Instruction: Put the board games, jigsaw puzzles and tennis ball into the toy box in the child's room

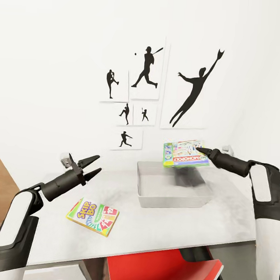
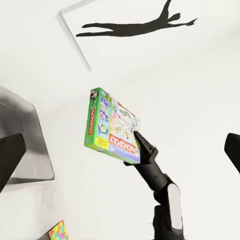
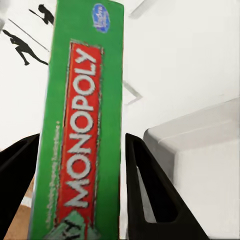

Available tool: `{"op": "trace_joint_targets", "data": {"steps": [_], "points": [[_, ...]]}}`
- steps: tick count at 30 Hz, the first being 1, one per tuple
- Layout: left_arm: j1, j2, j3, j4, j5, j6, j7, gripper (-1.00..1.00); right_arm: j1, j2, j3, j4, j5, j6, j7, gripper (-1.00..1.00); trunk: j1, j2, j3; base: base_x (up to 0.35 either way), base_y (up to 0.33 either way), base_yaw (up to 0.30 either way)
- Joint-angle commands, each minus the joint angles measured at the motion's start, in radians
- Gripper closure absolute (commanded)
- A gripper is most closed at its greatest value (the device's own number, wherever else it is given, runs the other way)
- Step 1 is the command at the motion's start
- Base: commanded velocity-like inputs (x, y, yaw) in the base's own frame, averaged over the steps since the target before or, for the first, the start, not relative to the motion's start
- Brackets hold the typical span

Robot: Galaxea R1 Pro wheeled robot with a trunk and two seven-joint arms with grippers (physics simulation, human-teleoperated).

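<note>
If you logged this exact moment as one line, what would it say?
right gripper: shut on Monopoly box, held above toy box | left gripper: open, empty | Skip-Bo box: on table

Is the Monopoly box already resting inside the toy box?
No. In the head view the Monopoly box hangs above the toy box, held by the right gripper with its jaws around it.

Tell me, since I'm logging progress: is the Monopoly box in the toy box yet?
Not yet. The right gripper holds the Monopoly box in the air above the toy box, its shadow falling inside.
</note>
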Motion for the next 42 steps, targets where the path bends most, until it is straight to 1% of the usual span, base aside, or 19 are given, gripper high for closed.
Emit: {"op": "trace_joint_targets", "data": {"steps": [1, 2, 3, 5, 7, 8, 11, 14, 15, 17, 20, 24, 26, 29, 30, 33, 39, 41, 42], "points": [[-0.002, 0.002, 0.003, 0.000, -0.010, 0.004, -0.010, -1.00, -0.049, 0.001, 0.013, 0.054, 0.004, 0.005, 0.001, 1.00, 0.000, -0.003, -0.002, 0.000, 0.000, 0.000], [-0.002, 0.002, 0.003, 0.000, -0.010, 0.004, -0.010, -1.00, -0.096, 0.002, 0.028, 0.109, 0.004, 0.005, -0.007, 1.00, 0.000, -0.003, -0.002, 0.000, 0.000, 0.000], [-0.002, 0.002, 0.003, 0.000, -0.010, 0.004, -0.010, -1.00, -0.096, 0.002, 0.028, 0.109, 0.004, 0.005, -0.007, 1.00, 0.000, -0.003, -0.002, 0.000, 0.000, 0.000], [-0.004, 0.002, 0.004, 0.000, -0.011, 0.004, -0.009, -1.00, -0.192, 0.007, 0.068, 0.230, 0.003, 0.005, -0.019, 1.00, 0.000, -0.003, -0.002, 0.000, 0.000, 0.000], [-0.007, 0.000, 0.003, 0.000, -0.012, 0.004, -0.008, -1.00, -0.287, 0.019, 0.110, 0.366, 0.003, 0.005, -0.026, 1.00, 0.000, -0.003, -0.002, 0.000, 0.000, 0.000], [-0.007, 0.000, 0.003, 0.000, -0.012, 0.004, -0.008, -1.00, -0.287, 0.019, 0.110, 0.366, 0.003, 0.005, -0.026, 1.00, 0.000, -0.003, -0.002, 0.000, 0.000, 0.000], [-0.011, -0.004, 0.002, 0.000, -0.012, 0.005, -0.007, -1.00, -0.424, 0.056, 0.159, 0.555, 0.004, 0.005, -0.028, 1.00, 0.000, -0.003, -0.002, 0.000, 0.000, 0.000], [-0.017, -0.009, -0.002, 0.003, -0.012, 0.005, -0.005, -1.00, -0.514, 0.097, 0.187, 0.666, 0.006, 0.005, -0.028, 1.00, 0.000, -0.003, -0.002, 0.000, 0.000, 0.000], [-0.022, -0.017, -0.022, 0.017, -0.016, 0.003, -0.001, -1.00, -0.548, 0.113, 0.197, 0.708, 0.006, 0.005, -0.028, 1.00, 0.000, -0.003, -0.002, 0.000, 0.000, 0.000], [-0.036, -0.029, -0.056, 0.040, -0.016, 0.002, 0.005, -1.00, -0.565, 0.121, 0.203, 0.734, 0.006, 0.005, -0.026, 1.00, 0.000, -0.003, -0.002, 0.000, 0.000, 0.000], [-0.069, -0.046, -0.105, 0.064, -0.013, 0.000, 0.016, -1.00, -0.560, 0.129, 0.211, 0.747, 0.007, 0.005, -0.018, 1.00, 0.000, -0.003, -0.002, 0.000, 0.000, 0.000], [-0.091, -0.057, -0.138, 0.049, -0.008, 0.001, 0.031, -1.00, -0.535, 0.131, 0.219, 0.717, 0.008, 0.005, -0.008, 1.00, 0.000, -0.003, -0.003, 0.000, 0.000, 0.000], [-0.097, -0.059, -0.144, 0.043, -0.008, 0.001, 0.036, -1.00, -0.524, 0.124, 0.222, 0.705, 0.007, 0.005, -0.006, 1.00, 0.000, -0.003, -0.004, 0.000, 0.000, 0.000], [-0.101, -0.057, -0.148, 0.041, -0.006, 0.001, 0.041, -1.00, -0.514, 0.102, 0.225, 0.697, 0.007, 0.005, -0.004, 1.00, 0.000, -0.003, -0.008, 0.000, 0.000, 0.000], [-0.101, -0.057, -0.148, 0.041, -0.006, 0.001, 0.041, -1.00, -0.514, 0.102, 0.225, 0.697, 0.007, 0.005, -0.004, 1.00, 0.000, -0.003, -0.009, 0.000, 0.000, 0.000], [-0.102, -0.055, -0.150, 0.037, -0.005, 0.001, 0.042, -1.00, -0.507, 0.080, 0.229, 0.694, 0.006, 0.005, -0.003, 1.00, 0.000, -0.003, -0.013, 0.000, 0.000, 0.000], [-0.098, -0.062, -0.155, 0.035, -0.006, 0.000, 0.047, -1.00, -0.498, 0.032, 0.235, 0.713, 0.006, 0.005, -0.002, 1.00, 0.000, -0.003, -0.022, 0.000, 0.000, 0.000], [-0.098, -0.061, -0.155, 0.034, -0.006, 0.000, 0.047, -1.00, -0.497, 0.022, 0.237, 0.718, 0.006, 0.005, -0.002, 1.00, 0.000, -0.003, -0.025, 0.000, 0.000, 0.000], [-0.098, -0.061, -0.155, 0.034, -0.006, 0.000, 0.047, -1.00, -0.497, 0.022, 0.237, 0.718, 0.006, 0.005, -0.002, 1.00, 0.000, -0.003, -0.027, 0.000, 0.000, 0.000]]}}
